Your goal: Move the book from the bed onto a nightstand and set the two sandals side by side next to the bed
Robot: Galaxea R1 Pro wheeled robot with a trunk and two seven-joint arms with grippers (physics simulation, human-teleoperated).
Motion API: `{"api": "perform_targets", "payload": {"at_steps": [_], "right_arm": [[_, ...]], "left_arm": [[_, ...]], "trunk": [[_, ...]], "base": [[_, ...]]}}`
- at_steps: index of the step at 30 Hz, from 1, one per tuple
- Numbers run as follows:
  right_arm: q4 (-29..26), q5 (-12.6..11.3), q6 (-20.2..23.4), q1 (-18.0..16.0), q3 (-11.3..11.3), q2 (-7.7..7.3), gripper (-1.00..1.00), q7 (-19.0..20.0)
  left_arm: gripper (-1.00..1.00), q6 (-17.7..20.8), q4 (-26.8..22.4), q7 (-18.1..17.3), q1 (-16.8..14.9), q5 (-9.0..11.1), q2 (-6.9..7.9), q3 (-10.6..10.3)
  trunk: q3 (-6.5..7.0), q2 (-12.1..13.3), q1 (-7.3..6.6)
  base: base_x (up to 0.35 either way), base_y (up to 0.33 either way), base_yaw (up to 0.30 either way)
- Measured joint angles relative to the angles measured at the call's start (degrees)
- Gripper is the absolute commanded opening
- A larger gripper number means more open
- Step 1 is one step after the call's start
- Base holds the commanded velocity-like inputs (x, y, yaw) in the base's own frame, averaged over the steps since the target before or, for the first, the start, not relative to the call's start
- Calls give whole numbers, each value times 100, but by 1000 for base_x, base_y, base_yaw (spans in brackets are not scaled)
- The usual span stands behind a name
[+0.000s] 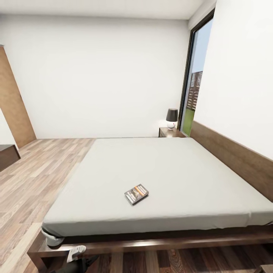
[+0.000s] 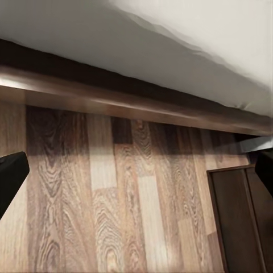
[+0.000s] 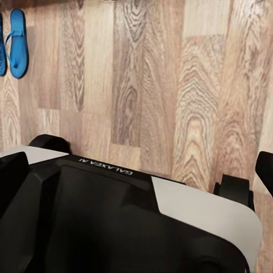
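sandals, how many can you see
2. One full sandal lies on the wood floor; a second sandal sits beside it, cut off by the frame edge.

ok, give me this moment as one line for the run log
book: flat on bed, untouched | nightstand: beyond bed's far corner, lamp on it | sandals: together on wood floor | both jaws: apart, empty

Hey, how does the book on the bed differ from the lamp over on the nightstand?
The book lies flat on the grey bed, near its foot; the lamp stands upright on the nightstand by the headboard. The book is thin with an orange band; the lamp has a dark shade over a round white base. Both rest untouched.
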Motion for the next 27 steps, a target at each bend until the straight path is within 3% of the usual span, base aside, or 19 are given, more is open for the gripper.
{"api": "perform_targets", "payload": {"at_steps": [7, 13, 14, 15, 19, 24, 27], "right_arm": [[-41, -20, -4, 0, -17, -10, 100, -4], [-829, -39, 3, -6, -56, -40, 100, 17], [-1031, -75, 9, -6, -91, -46, 100, 21], [-1283, -270, 15, -6, -251, -57, 100, 21], [-1427, -679, 4, -3, -575, -64, 100, 4], [-1409, -850, -4, -3, -671, -74, 100, -9], [-1395, -869, -7, -3, -683, -78, 100, -12]], "left_arm": [[100, 0, 0, 8, 0, -1, 0, 0], [100, 0, 1, 14, 3, -1, 0, 0], [100, 0, 1, 16, 3, -4, 0, -1], [100, -5, 1, 17, 4, -7, 0, -1], [100, -7, -3, 53, 1, -10, 0, 0], [100, -14, -8, 608, 2, -40, -33, -24], [100, -17, -8, 1042, 3, -244, -181, -61]], "trunk": [[126, 281, -154], [234, 521, -286], [252, 562, -308], [270, 602, -330], [342, 762, -418], [431, 963, -527], [485, 1083, -593]], "base": [[0, 0, 0], [0, 0, 0], [0, 0, 0], [0, 0, 0], [0, 0, 0], [0, 0, 0], [0, 0, 0]]}}
